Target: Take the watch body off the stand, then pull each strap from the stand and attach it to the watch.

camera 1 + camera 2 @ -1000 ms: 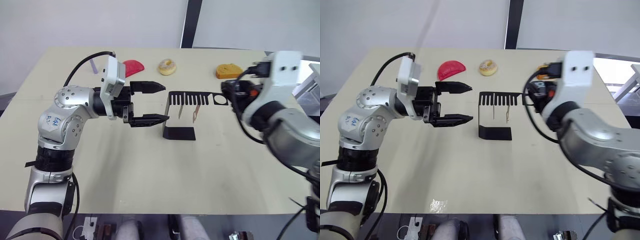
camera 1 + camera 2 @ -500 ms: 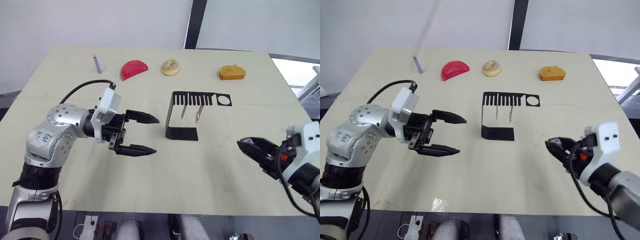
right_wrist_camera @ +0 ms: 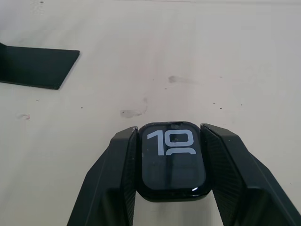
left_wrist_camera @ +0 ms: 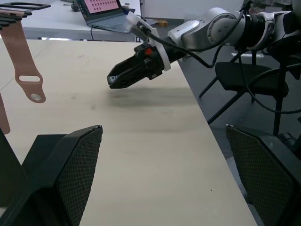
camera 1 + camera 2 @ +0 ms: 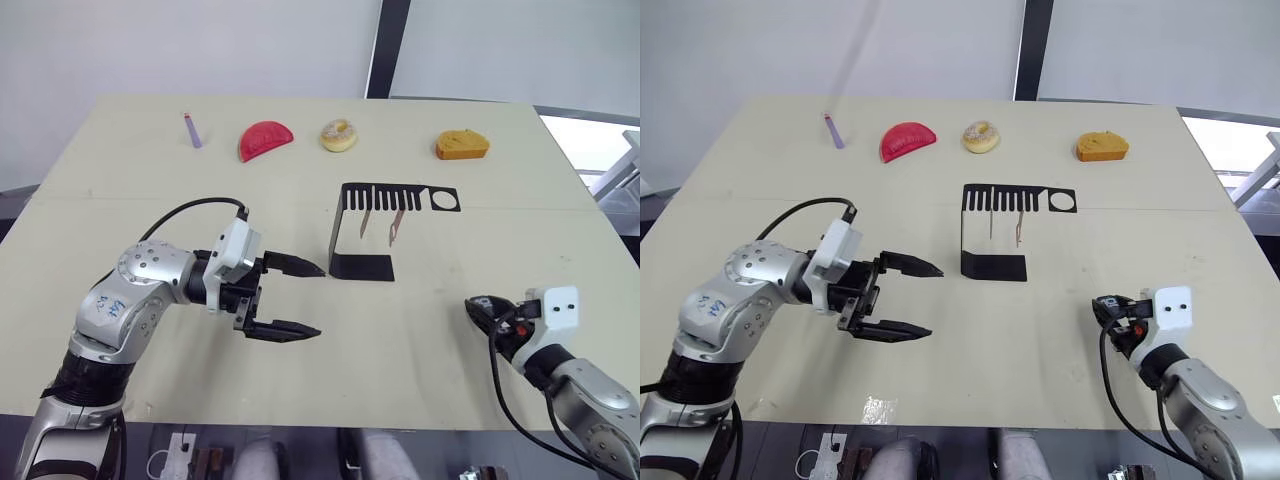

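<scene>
The black stand is upright mid-table, its ring hole empty. Two pinkish-tan straps hang from its comb slots; one strap also shows in the left wrist view. My right gripper is shut on the watch body, whose dark screen shows white digits. It hovers low over the table at the front right, well clear of the stand. My left gripper is open and empty, just left of the stand's foot and pointing toward it.
Along the far edge lie a purple stick, a red slice, a donut and an orange piece. Chairs stand beyond the table's right edge.
My right arm swung from the stand's ring end down to the front right of the table, carrying the watch body. My left gripper drew back toward the front left and stayed open.
</scene>
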Controlling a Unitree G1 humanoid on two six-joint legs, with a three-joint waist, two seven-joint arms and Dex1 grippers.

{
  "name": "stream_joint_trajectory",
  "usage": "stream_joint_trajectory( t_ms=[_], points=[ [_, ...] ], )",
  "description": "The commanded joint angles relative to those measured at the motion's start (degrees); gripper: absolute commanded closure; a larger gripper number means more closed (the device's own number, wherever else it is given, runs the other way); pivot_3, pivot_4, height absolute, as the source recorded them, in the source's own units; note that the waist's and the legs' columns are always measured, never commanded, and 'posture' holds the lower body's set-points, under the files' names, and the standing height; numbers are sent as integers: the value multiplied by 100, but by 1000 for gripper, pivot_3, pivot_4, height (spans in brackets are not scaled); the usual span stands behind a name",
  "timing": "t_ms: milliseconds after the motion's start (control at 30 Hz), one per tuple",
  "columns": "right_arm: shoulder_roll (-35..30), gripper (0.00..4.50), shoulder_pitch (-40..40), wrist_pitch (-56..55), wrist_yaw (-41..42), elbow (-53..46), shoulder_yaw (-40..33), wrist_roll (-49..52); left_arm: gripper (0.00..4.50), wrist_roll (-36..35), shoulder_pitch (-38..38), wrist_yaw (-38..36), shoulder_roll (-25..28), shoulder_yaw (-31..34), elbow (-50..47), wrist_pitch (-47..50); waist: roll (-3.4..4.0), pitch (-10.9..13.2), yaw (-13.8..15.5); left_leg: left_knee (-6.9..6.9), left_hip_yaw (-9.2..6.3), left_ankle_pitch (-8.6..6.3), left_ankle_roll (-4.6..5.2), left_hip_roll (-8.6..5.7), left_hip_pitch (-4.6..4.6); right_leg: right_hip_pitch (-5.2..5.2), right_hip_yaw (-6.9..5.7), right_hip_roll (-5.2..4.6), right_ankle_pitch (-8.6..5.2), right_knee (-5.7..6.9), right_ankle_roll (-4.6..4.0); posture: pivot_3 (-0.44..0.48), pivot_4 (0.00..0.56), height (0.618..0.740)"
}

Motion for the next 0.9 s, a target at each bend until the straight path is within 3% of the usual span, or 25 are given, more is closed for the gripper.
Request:
stream_joint_trajectory(
  t_ms=[33,567,767,900],
  points=[
    [36,2901,-121,-149,254,121,21,-253,0,28,-41,-7,21,40,-117,-113,0,0,1,0,0,0,0,0,0,0,0,0,0,1,0,0,150,737],
    [170,2901,-339,-26,684,449,2,-696,0,86,-149,56,-27,62,28,-204,0,0,-9,1,3,-1,1,0,6,1,3,0,0,6,-1,0,150,737],
    [-133,43,-196,96,1046,349,-306,-618,0,145,-85,141,27,143,113,-190,0,0,2,0,4,-1,1,-1,6,1,3,-1,0,7,-1,0,150,737],
    [-555,11,316,284,1563,-80,-1111,-229,0,-58,180,420,202,595,346,228,1,0,8,1,3,-2,4,-2,6,2,3,-2,0,7,-1,0,150,737]
  ],
)
